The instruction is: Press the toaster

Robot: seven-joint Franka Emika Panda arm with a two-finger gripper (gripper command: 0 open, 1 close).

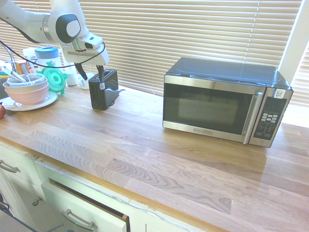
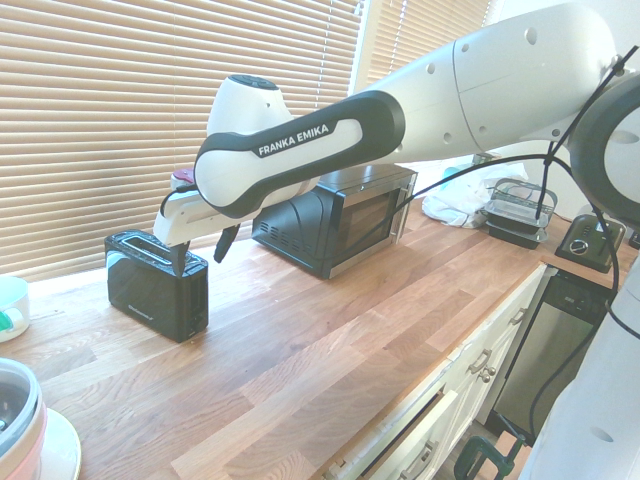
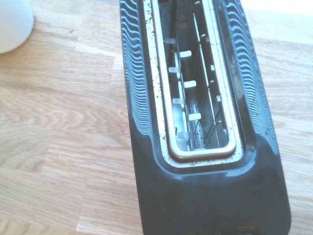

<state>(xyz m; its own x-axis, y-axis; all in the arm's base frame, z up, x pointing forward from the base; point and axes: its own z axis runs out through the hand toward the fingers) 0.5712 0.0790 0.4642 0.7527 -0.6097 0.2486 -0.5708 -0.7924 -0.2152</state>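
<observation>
The toaster (image 1: pixel 104 90), a small glossy black box with one long slot on top, stands on the wooden counter near the window blinds. It also shows in the second exterior view, toaster (image 2: pixel 152 285). In the wrist view, the toaster (image 3: pixel 195 122) fills the frame from straight above, its slot empty. My gripper (image 1: pixel 91 73) hangs open just above the toaster's end and holds nothing. One dark fingertip (image 2: pixel 180 264) hangs over the toaster's top edge. The other fingertip (image 2: pixel 224 244) hangs in the air beside it, away from the microwave.
A large silver-and-black microwave (image 1: pixel 224 101) stands to one side of the toaster, with bare counter (image 1: pixel 145 145) between them. On the other side are stacked bowls (image 1: pixel 26 89) on a plate, a teal object (image 1: pixel 54 78) and a white cup (image 3: pixel 12 22).
</observation>
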